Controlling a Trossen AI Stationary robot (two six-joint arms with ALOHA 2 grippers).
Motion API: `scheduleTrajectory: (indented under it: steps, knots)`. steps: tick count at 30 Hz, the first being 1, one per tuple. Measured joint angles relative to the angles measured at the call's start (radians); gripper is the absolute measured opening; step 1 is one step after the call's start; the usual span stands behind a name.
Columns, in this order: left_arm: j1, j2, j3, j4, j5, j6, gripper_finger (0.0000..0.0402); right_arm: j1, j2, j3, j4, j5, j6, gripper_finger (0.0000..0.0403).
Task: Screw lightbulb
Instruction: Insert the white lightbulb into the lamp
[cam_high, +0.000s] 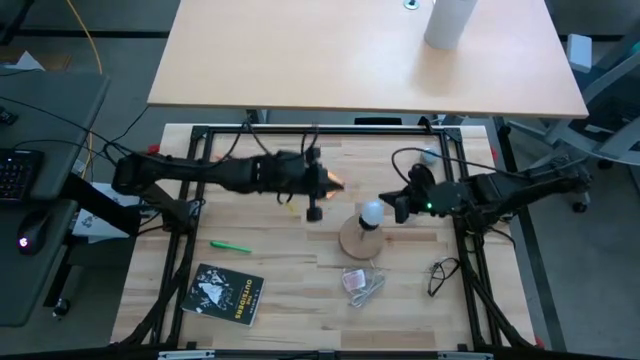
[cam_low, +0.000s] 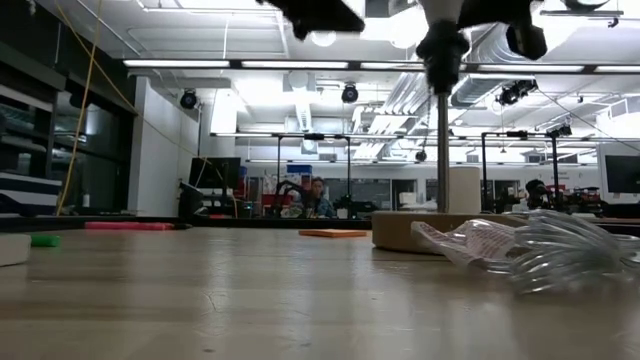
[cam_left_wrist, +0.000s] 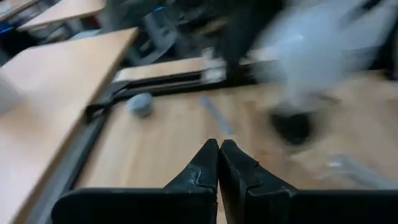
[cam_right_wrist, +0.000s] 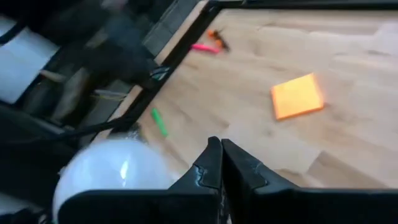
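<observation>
The white lightbulb (cam_high: 372, 212) sits on top of a black socket on a thin post (cam_low: 443, 150), which rises from the tan wooden disc (cam_high: 360, 238). My right gripper (cam_high: 398, 208) is shut and high above the table, close by the bulb's right side. In the right wrist view the bulb (cam_right_wrist: 112, 171) shows beside the shut fingers (cam_right_wrist: 219, 149). My left gripper (cam_high: 328, 182) is also shut and held up, to the bulb's left and a little farther back. Its wrist view shows the blurred bulb (cam_left_wrist: 311, 56) and socket (cam_left_wrist: 292, 124) beyond the fingers (cam_left_wrist: 219, 149). My right gripper has the bulb's round side (cam_right_wrist: 155, 171) next to the outer side of one finger, and I cannot tell whether they touch. The bulb stands upright on its socket. My left gripper touches nothing.
An orange note (cam_right_wrist: 297, 95) lies left of the disc and farther back. A see-through plastic packet (cam_high: 360, 282) lies near the disc's front. A green marker (cam_high: 230, 245) and a dark booklet (cam_high: 225, 293) lie front left, and a dark cord (cam_high: 440, 275) front right.
</observation>
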Motion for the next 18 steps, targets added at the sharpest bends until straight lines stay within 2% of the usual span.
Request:
scheduleTrajectory:
  steps: [3,7,10,13,18]
  knots:
    - [-0.082,0.0,0.0,0.022,0.008,-0.021,0.0,-0.06,0.0,0.0,0.001,-0.024,-0.032,0.0]
    - [-0.159,0.042,0.0,0.162,0.01,-0.013,0.0,-0.14,0.01,0.0,0.024,-0.14,-0.082,0.0]
    - [-0.178,0.097,0.001,0.29,0.052,0.003,0.0,-0.193,0.027,0.0,0.037,-0.256,-0.112,0.0]
    - [-0.178,0.152,0.002,0.322,0.082,-0.007,0.0,-0.228,0.039,0.0,0.059,-0.349,-0.148,0.0]
    - [-0.181,0.205,0.054,0.324,0.079,0.003,0.0,-0.248,0.043,0.0,0.12,-0.397,-0.179,0.0]
